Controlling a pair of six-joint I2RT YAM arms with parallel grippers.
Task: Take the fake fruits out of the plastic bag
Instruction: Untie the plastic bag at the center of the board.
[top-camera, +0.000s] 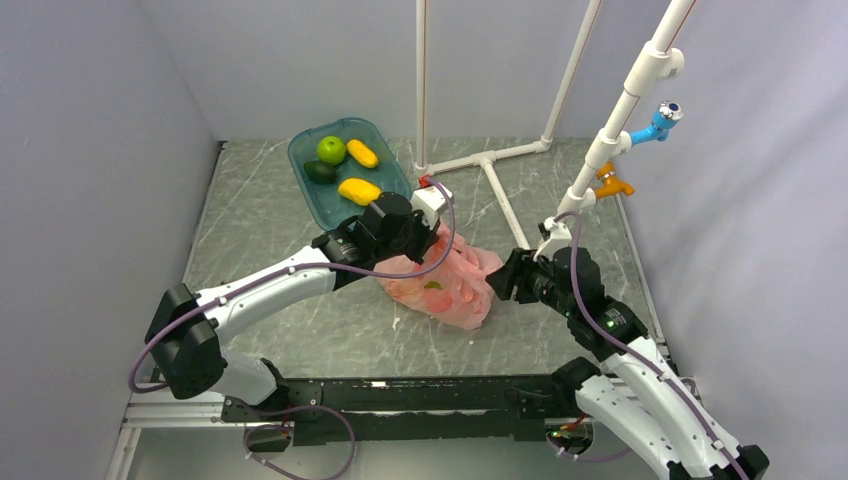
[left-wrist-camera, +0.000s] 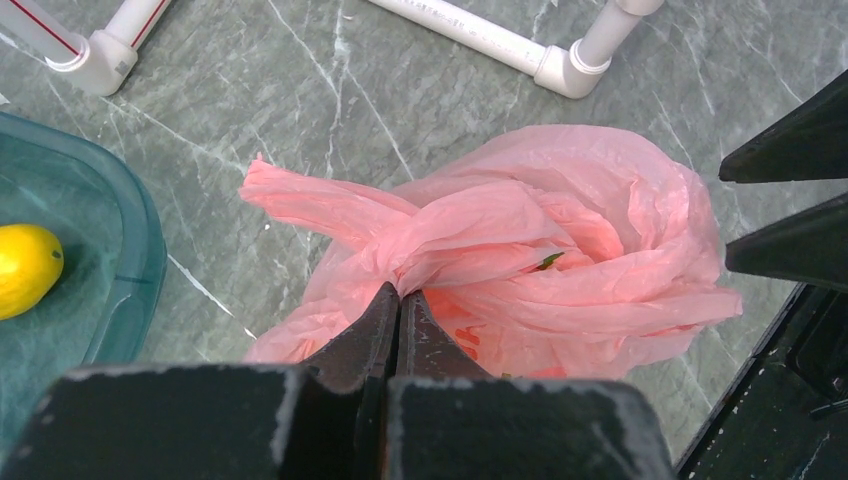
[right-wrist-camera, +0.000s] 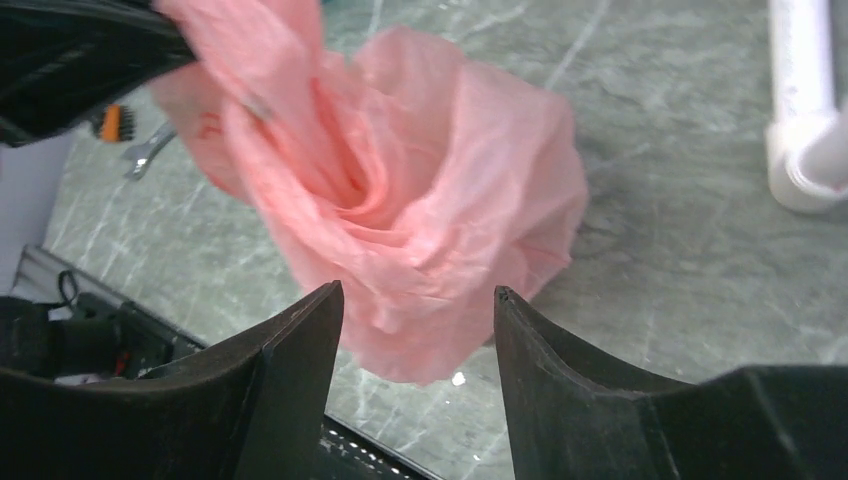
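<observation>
The crinkly translucent pink plastic bag (top-camera: 470, 300) lies mid-table with a fruit shape (top-camera: 435, 285) showing through its film, so emptying looks unfinished. Two glossy yellow-orange plastic fruits (top-camera: 359, 190) lie in the teal translucent tray (top-camera: 296, 170), far left. The left gripper (left-wrist-camera: 400, 295) pinches a bag fold; the right gripper (right-wrist-camera: 418, 295) stands open beside the bag.

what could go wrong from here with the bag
1. The left gripper is shut on just a thin fold of the bag; pulling up may tear the film or let it slip out.
2. The right gripper stands open by the bag, holding nothing, so a pull could drag the whole bag toward the tray instead of opening it.
</observation>
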